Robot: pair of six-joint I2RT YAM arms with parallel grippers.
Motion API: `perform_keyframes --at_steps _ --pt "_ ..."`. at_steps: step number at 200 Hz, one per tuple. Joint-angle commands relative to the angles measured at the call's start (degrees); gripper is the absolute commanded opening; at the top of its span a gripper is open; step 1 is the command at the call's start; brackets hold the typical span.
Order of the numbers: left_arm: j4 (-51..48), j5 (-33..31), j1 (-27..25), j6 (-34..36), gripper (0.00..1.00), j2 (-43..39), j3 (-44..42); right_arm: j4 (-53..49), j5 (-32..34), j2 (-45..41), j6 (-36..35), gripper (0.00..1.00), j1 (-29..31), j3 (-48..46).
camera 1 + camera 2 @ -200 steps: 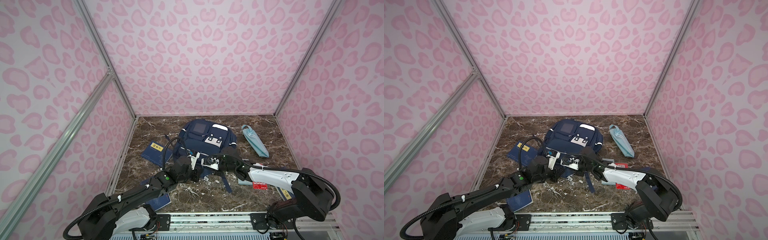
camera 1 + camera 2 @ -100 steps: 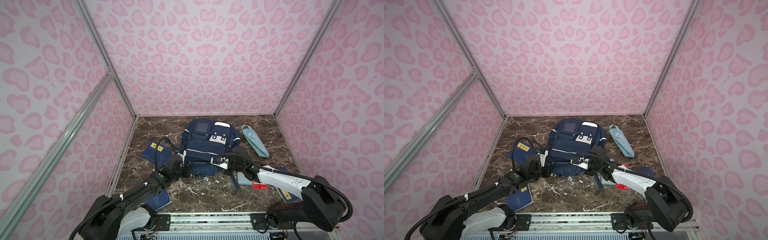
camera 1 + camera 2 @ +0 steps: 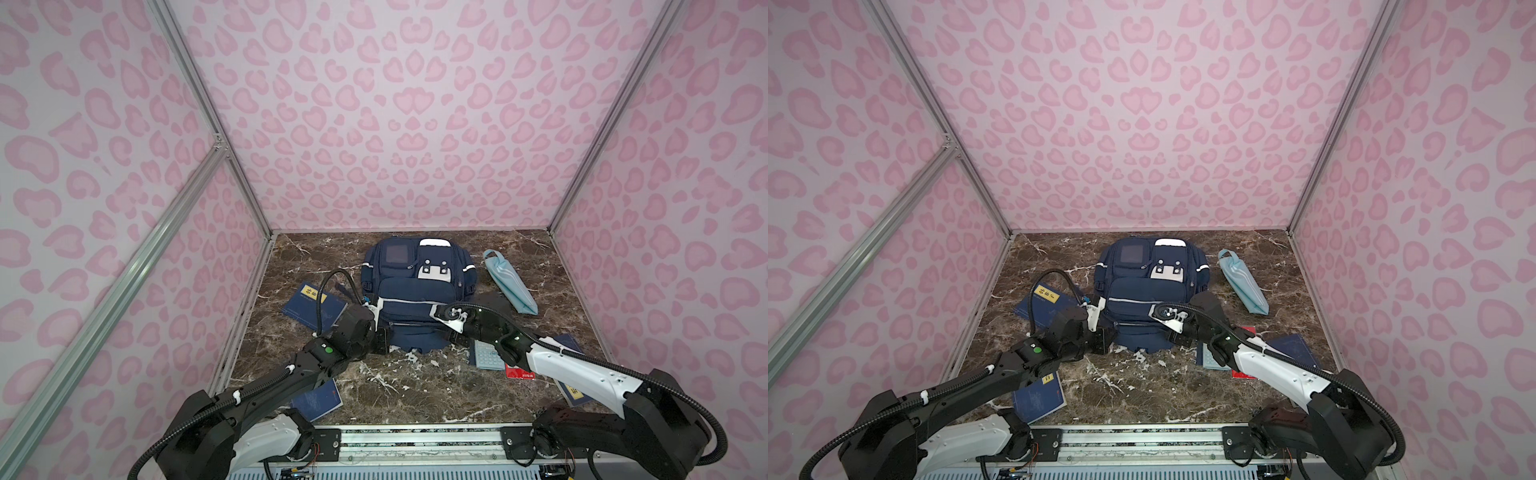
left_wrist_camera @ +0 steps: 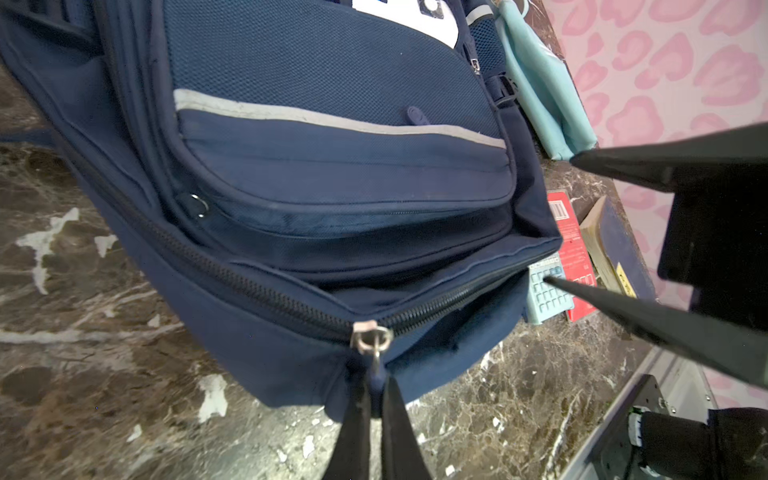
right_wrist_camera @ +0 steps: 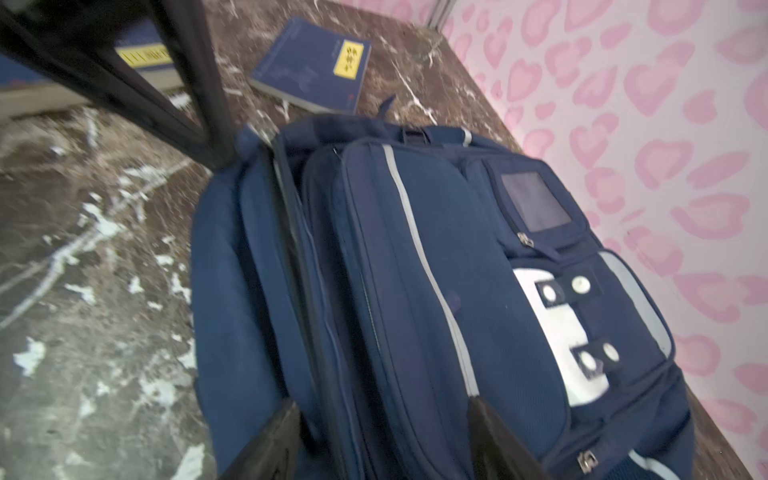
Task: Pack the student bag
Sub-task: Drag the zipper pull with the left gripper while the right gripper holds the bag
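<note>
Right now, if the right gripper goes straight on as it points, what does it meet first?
The backpack, most likely. The right gripper points along its front with open jaws at its near end; how close is unclear.

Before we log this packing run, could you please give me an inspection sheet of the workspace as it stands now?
Surface: dark brown marble tabletop, no spill seen.
Job's things: large navy blue fabric backpack lies front up, main zip partly open at its near end.
Clutter: light blue striped pouch beside the backpack; navy blue notebooks with yellow labels on both sides; pale blue calculator; flat red packet.
Grippers: left gripper shut on the metal zip pull; right gripper open at the backpack's near end.
Cables: black corrugated cable loops over each wrist; no snag seen.
Surroundings: pink heart-print walls, aluminium frame posts.
</note>
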Motion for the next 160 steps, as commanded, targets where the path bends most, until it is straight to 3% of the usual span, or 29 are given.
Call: perform_keyframes --at_steps 1,18,65,82,91,98,127,160 --pt "4.38 1.35 -1.92 -1.91 0.03 1.32 2.0 3.36 1.42 1.77 3.6 0.62 5.0 0.87" --pt "5.85 1.52 -2.83 -3.1 0.03 1.57 1.66 2.13 3.29 5.9 4.38 0.53 8.57 3.53" --pt "7.85 3.24 -3.99 -4.62 0.03 1.26 -0.03 8.32 6.35 12.33 8.55 0.5 10.03 4.25" --pt "8.0 2.87 -3.98 -4.91 0.03 0.3 -0.99 8.35 5.63 13.62 6.88 0.25 10.03 4.79" --pt "6.93 2.07 -3.97 -4.21 0.03 0.06 -0.94 7.33 4.95 13.9 5.79 0.07 10.07 5.14" --pt "5.85 1.54 -3.86 -3.7 0.03 0.06 -0.83 6.54 4.66 13.95 5.39 0.0 10.03 5.43" --pt "2.93 -0.32 -1.85 -2.53 0.03 -0.24 -1.5 2.82 5.12 13.25 3.58 0.0 10.03 5.82" --pt "-0.75 -2.54 5.25 -2.16 0.03 -0.41 -3.07 -1.1 7.41 11.02 1.36 0.0 9.96 5.23"
